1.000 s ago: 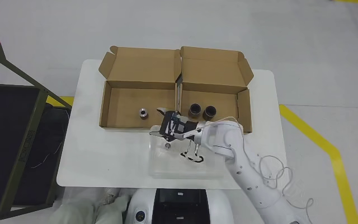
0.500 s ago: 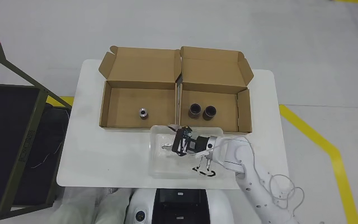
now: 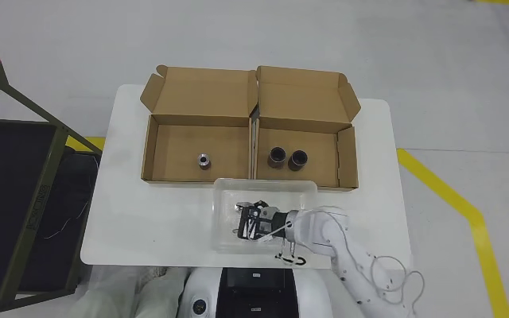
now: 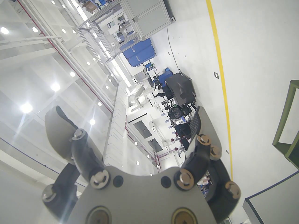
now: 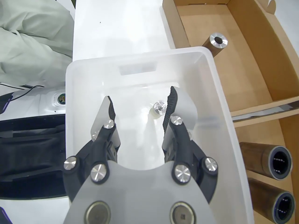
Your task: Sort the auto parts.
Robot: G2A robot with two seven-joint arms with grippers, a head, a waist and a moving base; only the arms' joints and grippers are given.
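Table: A white table (image 3: 119, 222) in a bright hall was set with two open cardboard boxes side by side and a clear bin (image 5: 140, 55) at its near edge.
Left box: In the left box (image 3: 171, 155) one silver-capped part (image 5: 218, 40) was kept alone, so this box was judged to be reserved for that kind.
Right box: In the right box (image 3: 318, 171) two dark cylinders (image 5: 266, 162) were laid together, apart from the silver kind.
Unsorted part: A small silver part (image 5: 159, 106) was left on the bin floor.
Right gripper: The right gripper (image 5: 140, 94) was being lowered above the bin with its fingers (image 5: 179, 108) spread and nothing grasped. The part was still beyond them, not yet between them, so a further lowering was judged to be needed before closing.
Left gripper: The left gripper (image 4: 127, 110) was turned away toward the hall, its fingers (image 4: 58, 127) spread and empty, probably to be kept clear.
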